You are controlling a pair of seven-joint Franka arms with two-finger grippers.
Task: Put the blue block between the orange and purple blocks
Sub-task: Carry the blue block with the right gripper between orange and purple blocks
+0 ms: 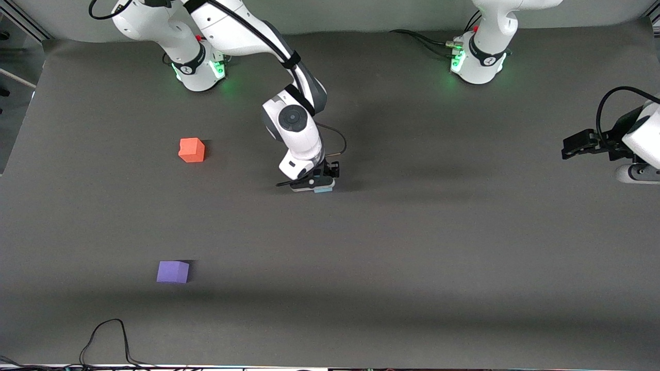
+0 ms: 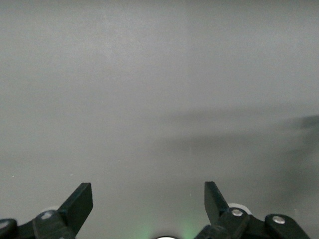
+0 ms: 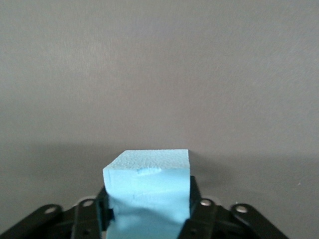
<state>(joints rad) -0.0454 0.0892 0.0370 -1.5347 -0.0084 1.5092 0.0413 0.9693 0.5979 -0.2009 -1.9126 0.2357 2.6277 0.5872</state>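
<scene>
The right gripper (image 1: pixel 320 184) is down at the bench (image 1: pixel 412 247) near its middle, its fingers (image 3: pixel 199 211) clenched on the blue block (image 1: pixel 324 190), which shows between them in the right wrist view (image 3: pixel 148 196) with its sides pressed in. From the front the block's lower edge sits at or just above the grey surface; which of the two cannot be told. The orange block (image 1: pixel 192 150) rests on the bench toward the right arm's end, farther from the front camera than the blue block. The purple block (image 1: pixel 172 271) lies well apart from it, much nearer the front camera, at the same end. The left gripper (image 1: pixel 575 145) waits over the left arm's end of the bench, its fingers (image 2: pixel 77 203) released and spread wide with nothing between them.
</scene>
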